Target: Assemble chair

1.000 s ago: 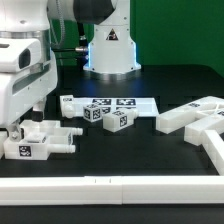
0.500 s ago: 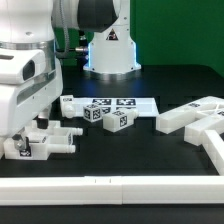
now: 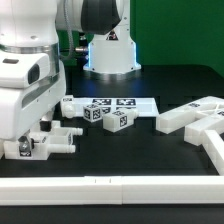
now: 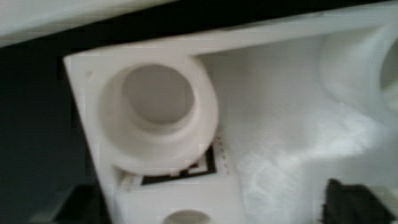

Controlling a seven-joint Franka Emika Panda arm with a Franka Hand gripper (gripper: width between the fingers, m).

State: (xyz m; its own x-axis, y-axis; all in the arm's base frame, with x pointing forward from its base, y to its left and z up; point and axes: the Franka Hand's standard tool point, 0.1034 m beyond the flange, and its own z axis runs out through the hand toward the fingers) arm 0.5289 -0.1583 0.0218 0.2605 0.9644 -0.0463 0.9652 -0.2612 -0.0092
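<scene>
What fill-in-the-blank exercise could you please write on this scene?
The gripper is at a chair part on the exterior view's ____ side. The marker board lies on a ____ table. In the wrist view, that part shows a round ____. Missing: left; black; hole.

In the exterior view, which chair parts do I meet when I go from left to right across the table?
flat tagged part → first small tagged block → second small tagged block → long bars
</scene>
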